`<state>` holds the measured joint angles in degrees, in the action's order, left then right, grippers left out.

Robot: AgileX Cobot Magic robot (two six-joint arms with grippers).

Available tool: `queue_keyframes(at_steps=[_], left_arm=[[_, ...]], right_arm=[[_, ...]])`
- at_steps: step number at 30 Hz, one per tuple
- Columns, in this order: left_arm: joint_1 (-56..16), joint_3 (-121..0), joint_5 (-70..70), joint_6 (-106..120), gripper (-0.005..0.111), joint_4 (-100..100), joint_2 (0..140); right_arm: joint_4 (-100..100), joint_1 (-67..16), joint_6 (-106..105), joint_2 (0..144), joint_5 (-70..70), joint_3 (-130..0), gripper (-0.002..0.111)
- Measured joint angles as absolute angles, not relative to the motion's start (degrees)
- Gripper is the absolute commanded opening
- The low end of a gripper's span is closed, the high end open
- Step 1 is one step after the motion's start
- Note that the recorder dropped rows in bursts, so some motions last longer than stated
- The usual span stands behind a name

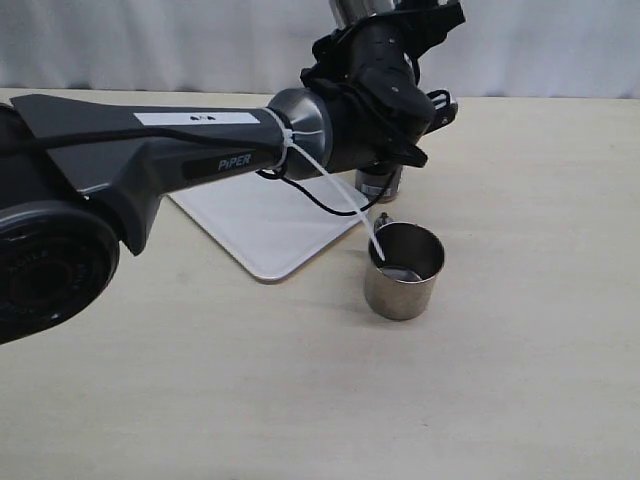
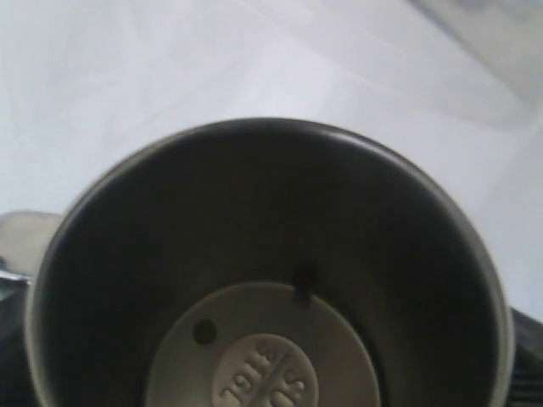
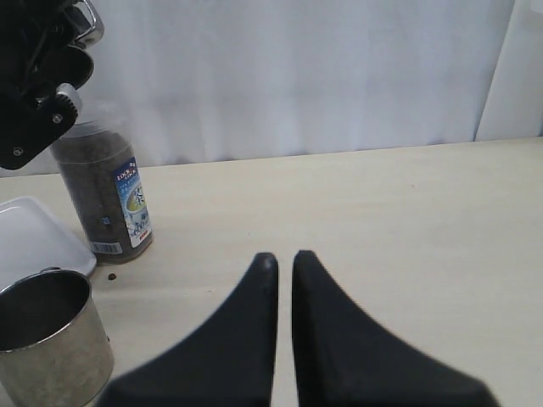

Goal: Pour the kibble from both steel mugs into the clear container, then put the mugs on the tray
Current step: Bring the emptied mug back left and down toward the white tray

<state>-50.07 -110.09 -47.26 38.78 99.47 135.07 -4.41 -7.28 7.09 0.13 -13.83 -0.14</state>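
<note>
**Kibble** (image 3: 85, 170) — small brown pellets, seen through the wall of the clear container (image 3: 103, 203), which is filled to most of its height. Two pellets (image 2: 205, 331) are seen stuck to the base inside the raised steel mug (image 2: 271, 212). One stray pellet (image 3: 111, 276) is found on the worktop (image 1: 300, 400) near the container's foot.

**Clear container** — stood upright on the worktop, just beside a corner of the tray (image 1: 260, 225). In the exterior view it is largely hidden behind the left arm (image 1: 200, 150).

**Raised steel mug** — held aloft above the container, its mouth turned to the left wrist camera. It is clenched in the left jaws, of which only dark edges are seen.

**Standing steel mug** (image 1: 404, 272) — set upright on the worktop near the tray's corner, apart from the container. Its contents cannot be told.

**Tray** — white, laid flat on the worktop, partly covered from view by the left arm.

**Right jaws** — drawn together to a narrow slit with nothing grasped, held over the worktop, apart from the standing steel mug.
</note>
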Motion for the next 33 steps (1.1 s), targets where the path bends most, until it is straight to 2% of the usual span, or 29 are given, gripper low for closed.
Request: queue_keyframes(at_steps=[7,11,16,23,33], left_arm=[[-50.62,-110.09,-49.7,37.32,0.0,99.47,135.07],[-50.83,-110.2,-54.25,28.85,0.0,99.47,134.57],[-50.38,-110.2,-54.77,25.5,0.0,90.1,130.73],[-46.03,-110.31,-49.32,35.65,0.0,57.71,122.6],[-29.5,-108.39,-52.03,71.2,0.0,-2.54,119.04]], right_arm=[[-4.41,-7.28,7.09,0.13,-13.83,-0.14,0.005],[-4.41,-7.28,7.09,0.13,-13.83,-0.14,0.005],[-4.41,-7.28,7.09,0.13,-13.83,-0.14,0.005],[-4.41,-7.28,7.09,0.13,-13.83,-0.14,0.005],[-4.41,-7.28,7.09,0.13,-13.83,-0.14,0.005]])
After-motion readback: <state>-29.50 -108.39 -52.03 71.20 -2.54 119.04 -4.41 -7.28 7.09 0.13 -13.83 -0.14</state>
